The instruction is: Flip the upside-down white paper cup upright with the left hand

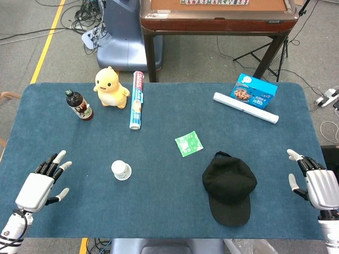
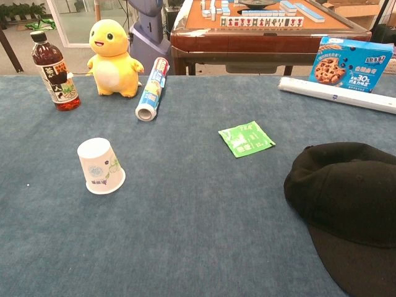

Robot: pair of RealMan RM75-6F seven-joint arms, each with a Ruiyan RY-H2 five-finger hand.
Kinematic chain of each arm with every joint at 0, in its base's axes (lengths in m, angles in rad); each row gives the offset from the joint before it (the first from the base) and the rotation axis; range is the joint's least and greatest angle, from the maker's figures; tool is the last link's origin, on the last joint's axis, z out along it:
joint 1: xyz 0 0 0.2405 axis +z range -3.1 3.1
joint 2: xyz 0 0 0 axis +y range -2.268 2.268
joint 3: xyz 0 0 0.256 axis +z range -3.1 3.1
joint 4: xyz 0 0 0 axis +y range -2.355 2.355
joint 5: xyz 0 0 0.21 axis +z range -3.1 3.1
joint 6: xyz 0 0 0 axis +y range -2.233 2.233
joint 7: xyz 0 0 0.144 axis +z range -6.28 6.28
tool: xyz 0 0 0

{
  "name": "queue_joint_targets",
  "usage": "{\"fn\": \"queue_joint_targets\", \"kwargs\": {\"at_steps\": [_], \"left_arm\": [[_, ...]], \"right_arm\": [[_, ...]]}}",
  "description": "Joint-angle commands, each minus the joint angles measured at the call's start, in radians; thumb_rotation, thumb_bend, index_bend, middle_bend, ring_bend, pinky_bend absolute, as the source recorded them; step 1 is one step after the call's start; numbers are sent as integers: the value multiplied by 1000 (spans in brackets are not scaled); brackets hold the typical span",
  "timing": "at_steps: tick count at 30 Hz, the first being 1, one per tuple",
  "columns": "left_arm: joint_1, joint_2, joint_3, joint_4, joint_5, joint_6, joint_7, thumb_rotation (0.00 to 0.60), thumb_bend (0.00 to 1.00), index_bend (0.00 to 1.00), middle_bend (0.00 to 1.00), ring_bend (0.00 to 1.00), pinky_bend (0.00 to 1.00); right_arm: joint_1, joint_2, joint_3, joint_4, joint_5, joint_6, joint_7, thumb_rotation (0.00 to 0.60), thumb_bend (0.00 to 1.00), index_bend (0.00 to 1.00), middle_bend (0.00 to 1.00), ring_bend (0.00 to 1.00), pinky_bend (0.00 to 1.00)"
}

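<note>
**Cup stands to the right of the empty left hand**

Head view: the white paper cup (image 1: 121, 170) stands mouth-down on the counter (image 1: 159, 211), its long axis vertical, a little in front of the blue roll (image 1: 136, 100). The left hand (image 1: 38, 186) is left of the cup, apart from it, fingers spread and holding nothing. The right hand (image 1: 319, 185) is also spread and empty, far beyond the black cap (image 1: 229, 185), so the left hand is much nearer.

Chest view: no hand shows here. The cup (image 2: 100, 166) is white with a small printed pattern; the closed base is on top and the wider rim touches the counter (image 2: 198, 247). It looks light and easy to tip.
</note>
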Motion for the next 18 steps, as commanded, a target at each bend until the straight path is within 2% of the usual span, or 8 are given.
{"fn": "queue_joint_targets", "kwargs": {"at_steps": [1,9,18], "left_arm": [[-28,-2,1,2,20,-31,37,600,217,194,0,0,178],[-90,-19,0,0,38,-109,122,600,217,190,0,0,175],[-156,-54,-23,-24,-3,-204,235,600,217,173,0,0,174]], "right_arm": [[-2,5,0,-2,0,2,3,600,488,197,308,277,474],[-4,16,2,-7,1,1,10,600,446,197,308,277,474],[-6,21,3,-7,-1,1,17,600,442,203,308,277,474]]}}
